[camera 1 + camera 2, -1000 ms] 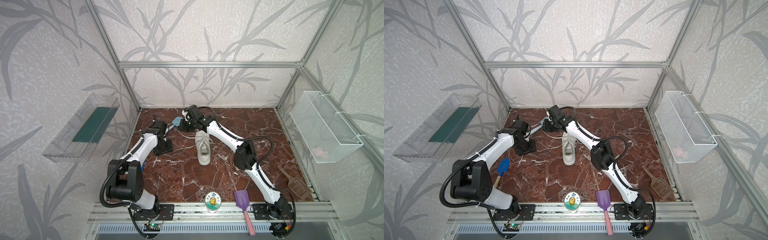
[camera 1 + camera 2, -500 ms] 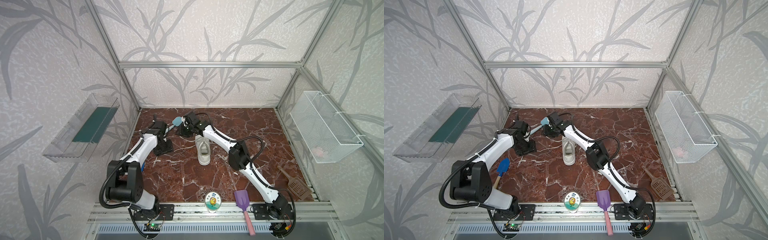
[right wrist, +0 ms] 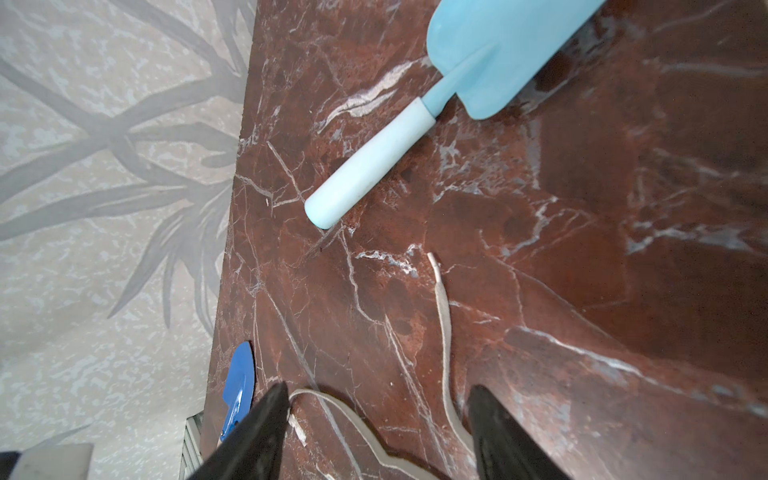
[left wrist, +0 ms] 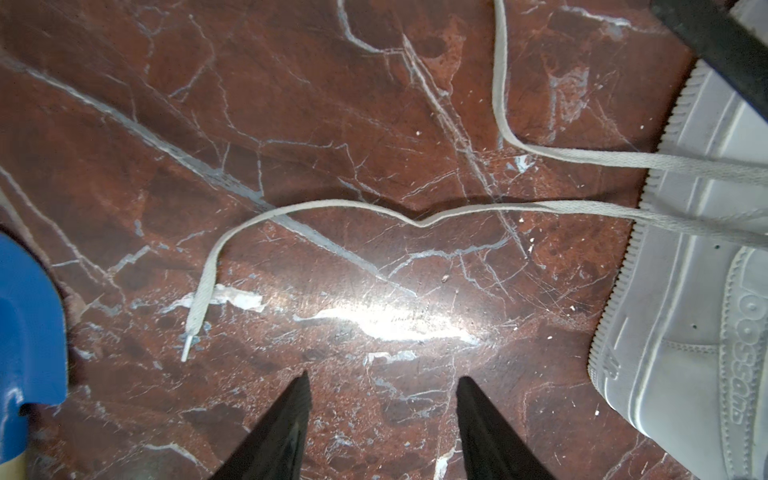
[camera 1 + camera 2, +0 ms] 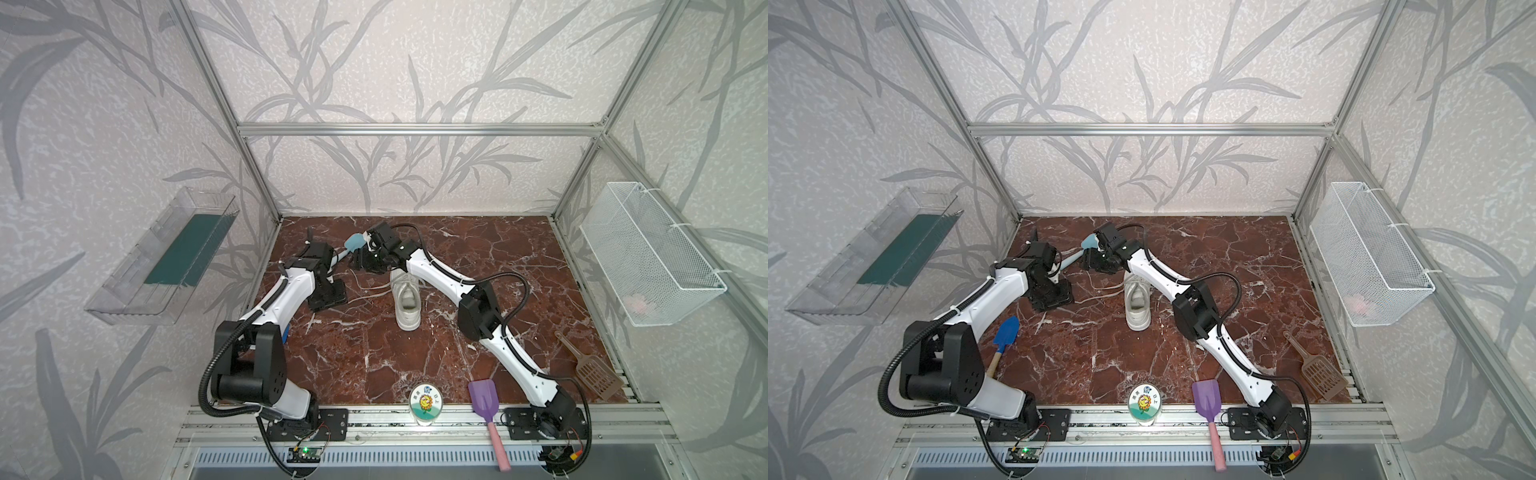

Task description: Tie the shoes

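Note:
The white shoe (image 5: 407, 301) (image 5: 1137, 305) stands mid-floor, heel toward the front; its side fills an edge of the left wrist view (image 4: 698, 332). Both flat white laces trail loose over the marble to the shoe's left. One lace (image 4: 332, 205) ends in a tip beyond my left gripper (image 4: 382, 376) (image 5: 328, 297), which hangs open over bare floor, holding nothing. My right gripper (image 3: 378, 388) (image 5: 361, 264) is open low behind the shoe's toe. The other lace (image 3: 444, 332) lies on the floor between and beyond its fingers, not pinched.
A light blue shovel (image 3: 478, 62) (image 5: 353, 243) lies just behind the right gripper. A dark blue shovel (image 5: 1005, 336) lies by the left arm. A round tin (image 5: 424, 404), purple scoop (image 5: 484, 403) and brown scoop (image 5: 590, 370) sit near the front. A wire basket (image 5: 648, 253) hangs on the right wall.
My right gripper went from shut to open while swinging left and lower toward the floor. The left arm and the shoe have not moved.

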`<action>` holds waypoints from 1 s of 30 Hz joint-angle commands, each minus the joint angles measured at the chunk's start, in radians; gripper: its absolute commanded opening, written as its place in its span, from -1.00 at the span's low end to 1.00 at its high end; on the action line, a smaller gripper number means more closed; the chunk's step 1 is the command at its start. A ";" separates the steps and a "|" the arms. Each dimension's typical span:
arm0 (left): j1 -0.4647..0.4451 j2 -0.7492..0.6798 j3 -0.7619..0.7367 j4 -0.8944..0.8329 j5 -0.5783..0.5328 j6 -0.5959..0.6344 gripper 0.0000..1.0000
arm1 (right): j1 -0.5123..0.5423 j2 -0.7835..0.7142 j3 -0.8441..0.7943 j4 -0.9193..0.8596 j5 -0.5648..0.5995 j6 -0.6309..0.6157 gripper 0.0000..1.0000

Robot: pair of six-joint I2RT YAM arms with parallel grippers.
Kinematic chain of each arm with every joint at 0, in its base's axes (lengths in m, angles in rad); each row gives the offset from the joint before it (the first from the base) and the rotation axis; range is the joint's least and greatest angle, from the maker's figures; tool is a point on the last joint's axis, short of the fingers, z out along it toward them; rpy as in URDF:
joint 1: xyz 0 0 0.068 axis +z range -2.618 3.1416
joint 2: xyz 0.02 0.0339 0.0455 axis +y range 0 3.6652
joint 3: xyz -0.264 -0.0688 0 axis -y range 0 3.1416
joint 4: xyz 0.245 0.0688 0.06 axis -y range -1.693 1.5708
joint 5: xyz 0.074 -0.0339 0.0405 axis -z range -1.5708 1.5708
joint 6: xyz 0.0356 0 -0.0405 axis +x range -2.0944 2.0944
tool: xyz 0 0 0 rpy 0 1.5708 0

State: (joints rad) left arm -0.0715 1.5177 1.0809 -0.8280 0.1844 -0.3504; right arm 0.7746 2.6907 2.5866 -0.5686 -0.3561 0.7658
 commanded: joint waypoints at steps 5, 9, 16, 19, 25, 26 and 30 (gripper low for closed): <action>-0.004 0.001 -0.018 0.088 0.165 0.150 0.17 | -0.057 -0.254 -0.149 -0.010 -0.012 -0.087 0.38; -0.008 0.030 0.021 0.070 0.234 0.322 0.13 | -0.107 -0.407 -0.340 0.048 -0.019 -0.123 0.38; -0.027 0.031 0.031 0.094 0.365 0.712 0.12 | -0.227 -0.709 -0.771 0.192 -0.015 -0.123 0.37; -0.040 0.036 0.015 0.142 0.374 0.839 0.12 | -0.286 -0.828 -0.931 0.227 -0.011 -0.123 0.37; -0.078 0.093 0.021 0.199 0.346 1.026 0.12 | -0.405 -1.030 -1.155 0.220 0.003 -0.177 0.37; -0.082 0.108 0.030 0.193 0.360 1.058 0.11 | -0.422 -1.054 -1.182 0.224 0.006 -0.179 0.37; -0.107 0.190 0.079 0.172 0.376 1.165 0.04 | -0.490 -1.143 -1.268 0.235 0.010 -0.187 0.37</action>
State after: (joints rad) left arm -0.1627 1.6650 1.1122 -0.6498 0.5354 0.6613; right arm 0.3130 1.6112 1.3441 -0.3637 -0.3489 0.6048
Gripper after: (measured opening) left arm 0.524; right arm 0.687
